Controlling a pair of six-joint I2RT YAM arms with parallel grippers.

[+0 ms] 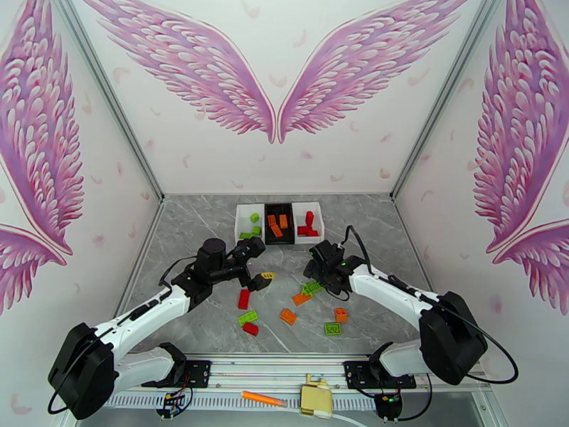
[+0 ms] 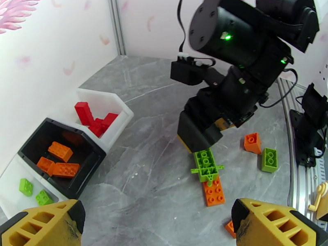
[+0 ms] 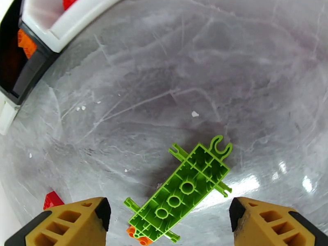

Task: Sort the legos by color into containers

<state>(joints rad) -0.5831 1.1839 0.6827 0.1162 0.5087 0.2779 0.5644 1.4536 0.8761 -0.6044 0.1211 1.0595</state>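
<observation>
Ben: What is closest to you?
Me: An orange stick (image 1: 263,399) lies at the very near edge, in front of the gray tabletop (image 1: 199,229). Past it, the loose legos (image 1: 288,316) are spread over the middle of the tabletop. I see red, orange and green ones, most lying apart from each other.
Ben: What are your left fingers doing?
Me: My left fingers (image 2: 45,224) are spread very wide and have nothing in them. They hang over the tabletop, near the left white bin (image 1: 240,222).
Ben: And the right ones?
Me: My right fingers (image 3: 74,224) are wide apart too, and they hold nothing. A long green piece (image 3: 184,189) lies upside down on the tabletop between them. It touches neither finger. One end of it lies over an orange brick (image 2: 213,191).
Ben: Where are the containers?
Me: The containers (image 1: 294,222) stand in a row at the far side of the tabletop, side by side. The left white bin has green bricks (image 2: 26,186), the black bin (image 2: 92,160) in the middle has orange bricks (image 2: 60,151), and the right white bin (image 2: 121,119) has red bricks (image 2: 84,112).
</observation>
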